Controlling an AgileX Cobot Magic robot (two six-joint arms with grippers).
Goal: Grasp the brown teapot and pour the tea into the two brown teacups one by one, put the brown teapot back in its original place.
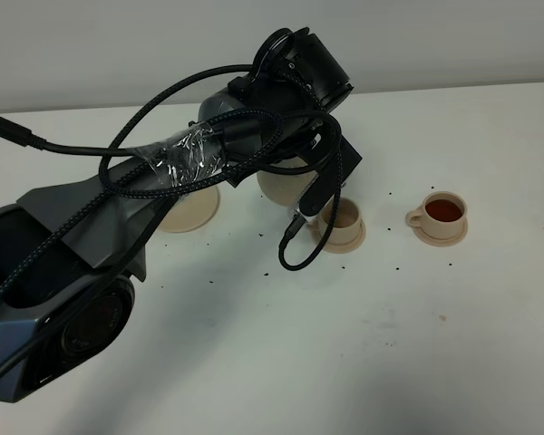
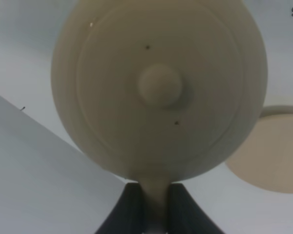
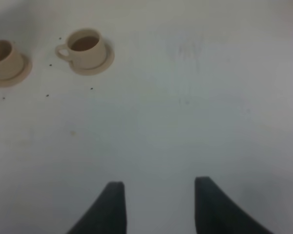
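Above table [image 1: 363,353] middle | left gripper [image 2: 154,192] clenched on teapot [image 1: 281,184] | empty-looking cup [image 1: 341,219] just beside it at 4 o'clock | right gripper [image 3: 158,187] spread, holding nothing

Left arm [image 1: 118,195]: reaches from the lower left of the high view diagonally up toward the middle, its forearm wrapped in clear film, with braided cables looping around it.
Left wrist [image 1: 313,77]: bent over, so the gripper points downward.
Left gripper [image 2: 154,192]: 2 dark fingers [image 2: 129,207] clamped on the handle of the teapot [image 2: 158,87].
Right gripper [image 3: 158,190]: 2 dark fingers [image 3: 112,209] spread wide apart, gripping nothing.
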